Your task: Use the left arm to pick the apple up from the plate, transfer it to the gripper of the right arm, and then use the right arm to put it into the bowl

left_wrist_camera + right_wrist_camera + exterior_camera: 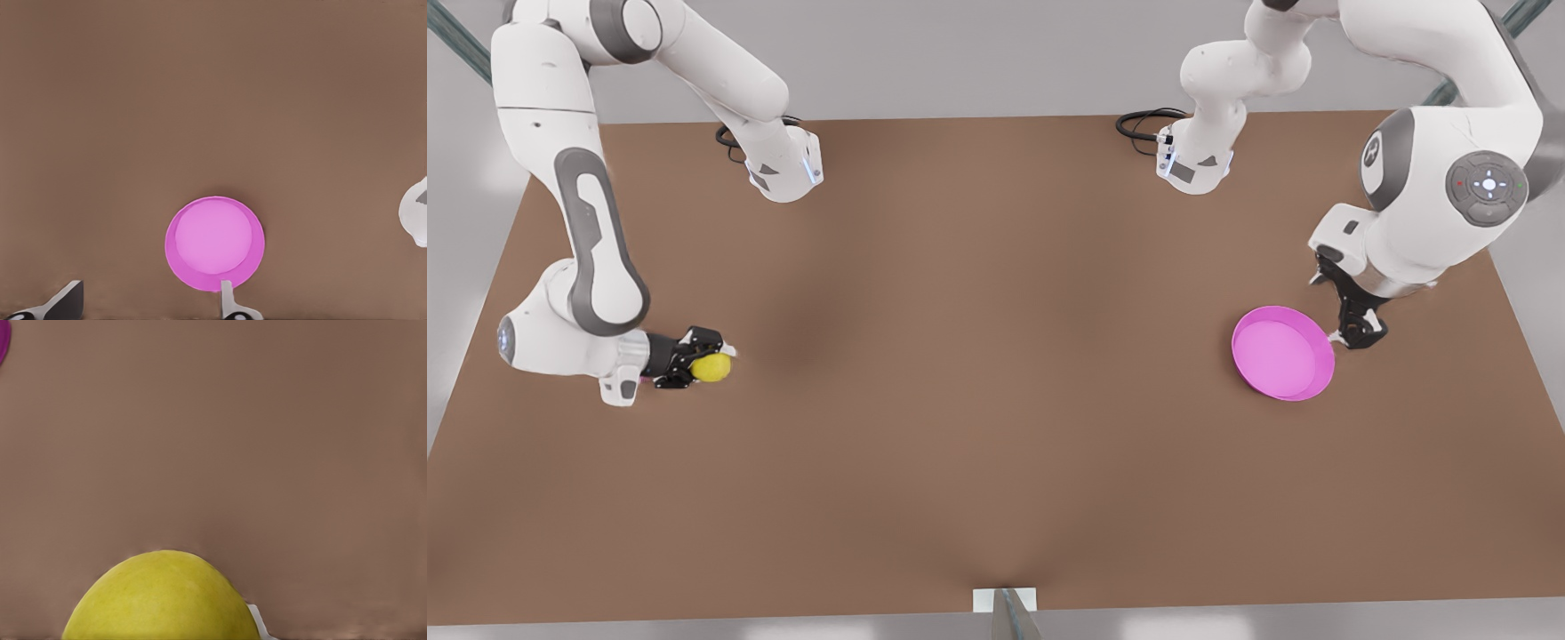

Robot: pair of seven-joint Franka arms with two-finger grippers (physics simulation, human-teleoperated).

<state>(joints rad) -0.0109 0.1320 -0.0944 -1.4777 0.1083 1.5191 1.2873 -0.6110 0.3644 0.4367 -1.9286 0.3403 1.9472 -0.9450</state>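
Gripping apple [711, 367], right hand [704, 357]; left hand [1358, 331] spread wide beside bare plate [1282, 353].

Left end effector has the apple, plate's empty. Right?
Not quite. The right end effector has the apple, at the front view's left; the right wrist view shows the apple close up against its finger. The left end effector is open beside the plate. The plate is empty, as you said.
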